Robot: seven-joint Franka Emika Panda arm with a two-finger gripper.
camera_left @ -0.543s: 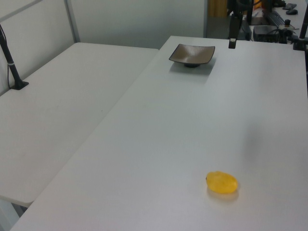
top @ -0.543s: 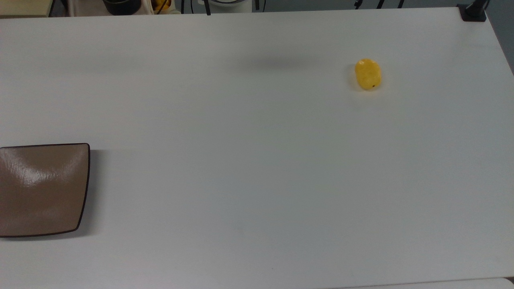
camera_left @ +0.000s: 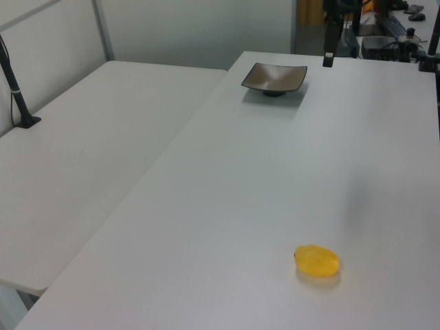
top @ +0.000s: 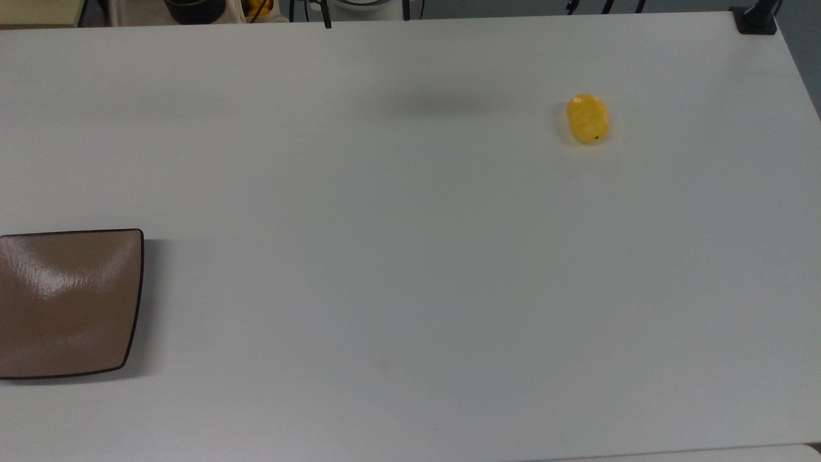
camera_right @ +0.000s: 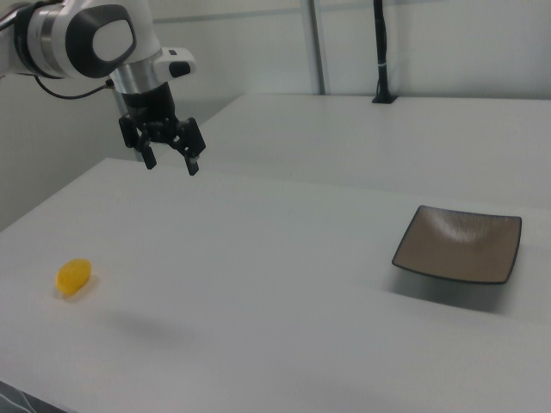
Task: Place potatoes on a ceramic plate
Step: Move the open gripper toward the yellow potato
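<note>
Gripper point(camera_right: 170, 160) open, high above the table point(camera_right: 284, 284).
Potato point(camera_right: 73, 276) lies well down to the right view's left; ceramic plate point(camera_right: 459, 245) far opposite.

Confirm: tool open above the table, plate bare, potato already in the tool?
Not quite. In the right view the potato lies on the white table, far from the tool, which hangs open with nothing in it. The brown square plate is bare, as you say.
</note>
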